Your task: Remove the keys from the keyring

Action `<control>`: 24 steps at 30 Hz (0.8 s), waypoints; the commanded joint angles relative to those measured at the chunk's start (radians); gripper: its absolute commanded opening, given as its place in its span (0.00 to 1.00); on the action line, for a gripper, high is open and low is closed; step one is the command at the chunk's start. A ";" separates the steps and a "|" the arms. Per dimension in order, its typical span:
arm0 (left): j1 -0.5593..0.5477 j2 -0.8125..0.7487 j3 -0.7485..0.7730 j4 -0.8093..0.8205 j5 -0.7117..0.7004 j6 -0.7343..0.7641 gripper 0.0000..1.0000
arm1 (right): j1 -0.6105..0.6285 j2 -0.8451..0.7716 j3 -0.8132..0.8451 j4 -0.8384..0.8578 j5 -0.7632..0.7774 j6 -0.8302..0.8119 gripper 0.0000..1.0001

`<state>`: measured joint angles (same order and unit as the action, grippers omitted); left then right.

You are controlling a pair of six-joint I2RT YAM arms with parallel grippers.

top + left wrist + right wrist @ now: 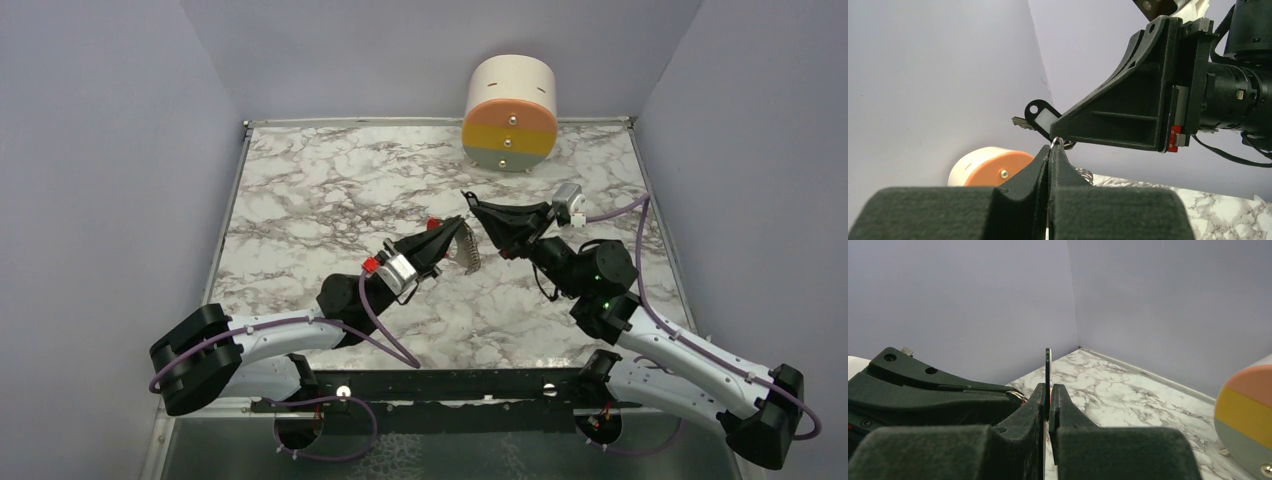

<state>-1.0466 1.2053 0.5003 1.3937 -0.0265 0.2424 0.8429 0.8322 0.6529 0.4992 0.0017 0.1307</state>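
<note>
My left gripper (462, 223) is raised over the table's middle. In the left wrist view (1050, 150) it is shut on the keyring (1057, 142), a thin metal loop at its tips. A silvery jagged key strip (468, 255) hangs below those tips, and a small red piece (433, 222) shows beside them. My right gripper (468, 199) meets the left tip to tip. In the right wrist view (1049, 388) it is shut on a thin black key tag (1048, 365), seen edge-on. The tag (1040, 116) has a white window, with a key blade (1020, 122) behind it.
A round white container (510, 112) with orange, yellow and grey drawer fronts stands at the back of the marble table (320, 200); it also shows in both wrist views (990, 167) (1245, 415). Purple walls close in the sides. A small silver coil (1084, 174) hangs by the left fingers.
</note>
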 commanded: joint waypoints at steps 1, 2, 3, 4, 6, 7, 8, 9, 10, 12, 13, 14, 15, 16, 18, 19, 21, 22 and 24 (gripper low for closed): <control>0.005 -0.015 0.030 0.152 -0.013 0.012 0.00 | -0.013 0.022 -0.006 -0.033 -0.011 0.016 0.01; 0.005 -0.015 0.031 0.154 -0.014 0.013 0.00 | -0.013 0.028 -0.006 -0.034 -0.018 0.020 0.01; 0.005 -0.015 0.034 0.155 -0.016 0.015 0.00 | -0.013 0.033 -0.005 -0.038 -0.026 0.024 0.01; 0.004 -0.014 0.034 0.157 -0.016 0.015 0.00 | -0.013 0.042 -0.004 -0.041 -0.034 0.028 0.01; 0.005 -0.012 0.040 0.158 -0.015 0.017 0.00 | -0.013 0.055 -0.001 -0.043 -0.049 0.034 0.01; 0.005 -0.010 0.042 0.158 -0.013 0.016 0.00 | -0.013 0.061 -0.002 -0.044 -0.055 0.037 0.01; 0.005 -0.008 0.045 0.160 -0.012 0.016 0.00 | -0.013 0.066 -0.001 -0.044 -0.061 0.040 0.01; 0.005 -0.007 0.045 0.160 -0.011 0.015 0.00 | -0.013 0.068 -0.001 -0.044 -0.066 0.042 0.01; 0.005 -0.008 0.047 0.159 -0.009 0.014 0.00 | -0.013 0.069 0.000 -0.046 -0.070 0.043 0.01; 0.005 -0.008 0.045 0.158 -0.010 0.015 0.00 | -0.013 0.067 0.012 -0.063 -0.066 0.036 0.01; 0.005 -0.012 0.044 0.155 -0.010 0.015 0.00 | -0.013 0.064 0.021 -0.076 -0.054 0.030 0.06; 0.005 -0.015 0.043 0.153 -0.009 0.013 0.00 | -0.013 0.058 0.028 -0.083 -0.041 0.020 0.19; 0.005 -0.020 0.042 0.152 -0.008 0.011 0.00 | -0.013 0.053 0.033 -0.087 -0.028 0.007 0.29; 0.005 -0.024 0.039 0.148 -0.006 0.011 0.00 | -0.013 0.044 0.038 -0.089 -0.009 -0.006 0.36; 0.005 -0.036 0.035 0.137 -0.005 0.009 0.00 | -0.013 0.025 0.046 -0.094 0.030 -0.033 0.45; 0.005 -0.041 0.033 0.133 -0.005 0.009 0.00 | -0.013 0.014 0.052 -0.095 0.049 -0.047 0.48; 0.005 -0.048 0.030 0.131 -0.005 0.009 0.00 | -0.013 -0.007 0.059 -0.089 0.071 -0.076 0.49; 0.005 -0.050 0.029 0.130 -0.004 0.009 0.00 | -0.013 -0.014 0.062 -0.087 0.078 -0.089 0.49; 0.005 -0.053 0.027 0.125 -0.005 0.011 0.00 | -0.013 -0.029 0.069 -0.089 0.090 -0.113 0.49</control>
<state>-1.0420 1.1831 0.5030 1.4590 -0.0349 0.2485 0.8310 0.8406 0.6724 0.4217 0.0292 0.0887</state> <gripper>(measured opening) 0.012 0.493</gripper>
